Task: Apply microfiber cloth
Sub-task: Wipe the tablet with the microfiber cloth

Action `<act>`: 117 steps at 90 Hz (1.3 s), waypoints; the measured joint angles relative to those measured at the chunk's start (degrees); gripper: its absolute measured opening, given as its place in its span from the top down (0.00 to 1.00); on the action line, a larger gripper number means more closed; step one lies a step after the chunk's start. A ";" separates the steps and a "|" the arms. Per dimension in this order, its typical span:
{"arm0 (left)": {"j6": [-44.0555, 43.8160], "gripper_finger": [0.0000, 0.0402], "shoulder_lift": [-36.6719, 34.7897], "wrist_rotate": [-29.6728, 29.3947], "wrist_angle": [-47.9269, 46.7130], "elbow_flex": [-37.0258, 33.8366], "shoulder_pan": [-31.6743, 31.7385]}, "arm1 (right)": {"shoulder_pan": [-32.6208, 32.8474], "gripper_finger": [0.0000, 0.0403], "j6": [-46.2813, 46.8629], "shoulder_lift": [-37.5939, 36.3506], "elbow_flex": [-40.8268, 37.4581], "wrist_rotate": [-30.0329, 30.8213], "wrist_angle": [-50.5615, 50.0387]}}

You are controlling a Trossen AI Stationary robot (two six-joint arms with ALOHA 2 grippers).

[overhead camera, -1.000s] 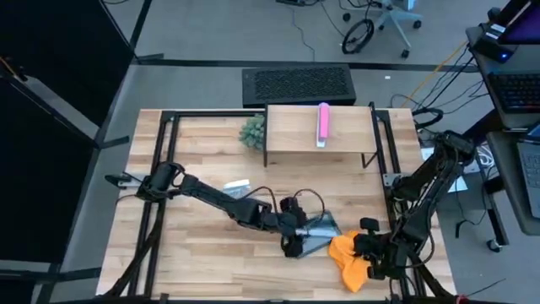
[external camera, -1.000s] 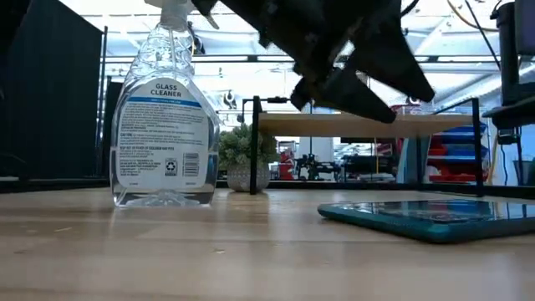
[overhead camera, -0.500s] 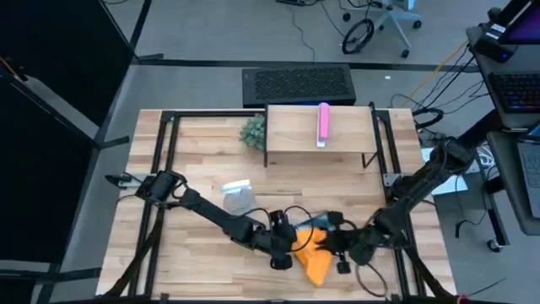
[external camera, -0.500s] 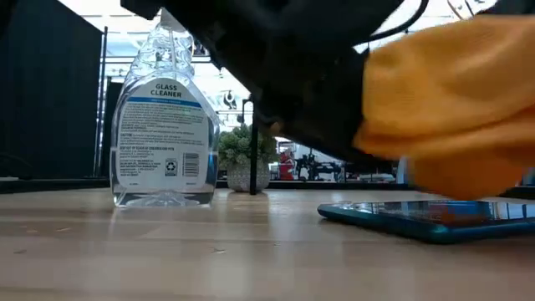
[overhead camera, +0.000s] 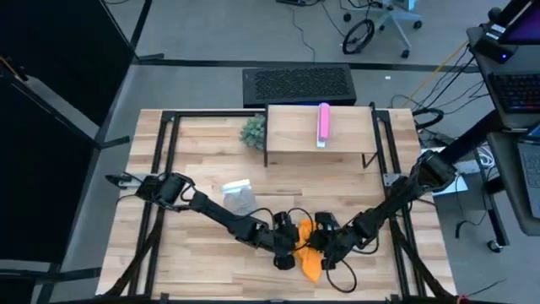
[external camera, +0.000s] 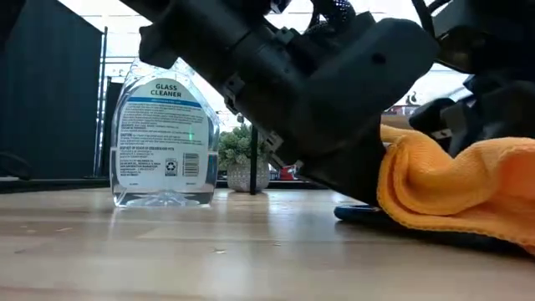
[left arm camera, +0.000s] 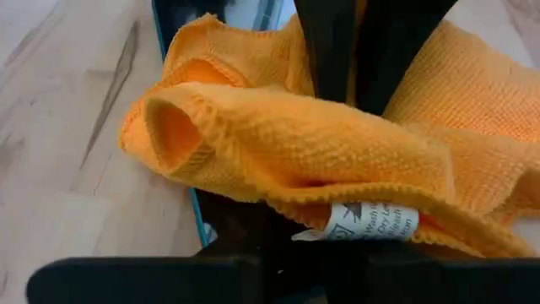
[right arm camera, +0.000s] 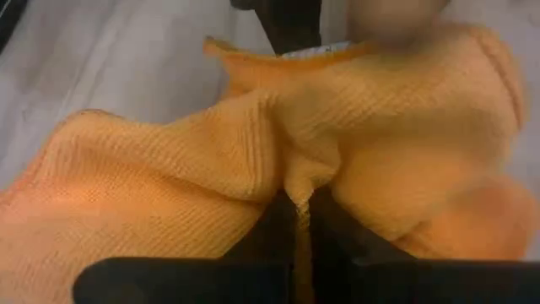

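Note:
The orange microfiber cloth point(overhead camera: 308, 260) lies bunched near the table's front middle, draped over the dark tablet point(external camera: 355, 213). Only the tablet's teal-edged side point(left arm camera: 196, 215) shows under the cloth. My right gripper point(overhead camera: 325, 245) reaches in from the right and is shut on the cloth point(right arm camera: 169, 169). My left gripper point(overhead camera: 285, 251) comes in from the left and sits low at the tablet's left side, right against the cloth point(left arm camera: 337, 143). The cloth's white label point(left arm camera: 371, 221) faces it. My right gripper pinches a raised fold of the cloth point(right arm camera: 291, 181) between its two fingers point(right arm camera: 278, 224). It comes from the table's right, slanting down. The cloth is gathered in wrinkles around the hold and lies slack on the tablet and the table point(external camera: 451, 188).
A clear glass-cleaner spray bottle point(overhead camera: 238, 196) stands left of centre behind my left arm, also in the low view point(external camera: 165, 125). A small plant point(overhead camera: 252, 131) and a low wooden shelf point(overhead camera: 295, 139) carrying a pink object point(overhead camera: 323, 124) stand at the far side.
My right gripper has carried the cloth from the near right corner toward the table's left and lowered it onto the tablet, where it now lies bunched and covers most of it. My left gripper has come down beside the tablet and shifted slightly toward the near edge.

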 joint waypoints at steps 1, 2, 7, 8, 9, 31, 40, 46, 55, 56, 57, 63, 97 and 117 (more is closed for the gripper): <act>-0.09 0.88 0.10 0.04 -0.03 0.00 0.00 | 0.03 1.00 0.10 -0.13 0.01 -0.15 -0.59; -0.12 0.88 0.21 0.07 -0.06 0.01 0.01 | 0.11 1.00 0.19 -0.29 0.04 -0.39 -1.17; -0.09 0.88 0.56 0.32 -0.40 0.02 0.06 | 0.71 1.00 1.16 -1.39 0.05 -0.98 -4.66; -0.08 0.88 0.58 0.38 -0.41 0.02 0.07 | 0.86 1.00 1.40 -1.66 0.05 -0.99 -5.47; -0.07 0.88 0.58 0.43 -0.42 0.02 0.07 | 1.02 1.00 1.64 -1.94 0.05 -0.99 -6.36; -0.04 0.88 0.63 0.57 -1.19 0.00 0.04 | 3.25 1.00 8.37 -10.34 -0.33 -2.15 -31.22; -0.04 0.88 0.63 0.71 -1.19 -0.02 0.04 | 3.47 1.00 11.77 -13.38 -0.59 -2.68 -39.34; -0.02 0.88 0.63 0.71 -1.11 -0.04 0.04 | 3.45 1.00 12.66 -15.10 -0.67 -2.52 -39.07; -0.01 0.88 0.63 0.68 -0.41 -0.17 0.04 | 3.45 1.00 10.27 -16.23 -0.63 0.31 -28.10; -0.02 0.88 0.63 0.66 -0.27 -0.20 0.04 | 3.45 1.00 9.74 -16.24 -0.63 0.75 -26.47; 0.00 0.88 0.63 0.66 -0.16 -0.21 0.04 | 3.45 1.00 9.14 -16.24 -0.63 1.18 -24.81; -0.02 0.88 0.63 0.66 0.23 -0.32 0.04 | 3.40 1.00 4.37 -15.35 -0.50 3.46 -13.48; 0.25 0.88 0.65 0.66 0.25 -0.33 0.02 | -1.56 1.00 -2.70 2.16 -0.29 -0.18 8.49; 0.37 0.88 0.65 0.73 -0.42 -0.24 0.00 | -1.60 1.00 -1.16 2.65 0.16 -2.23 2.21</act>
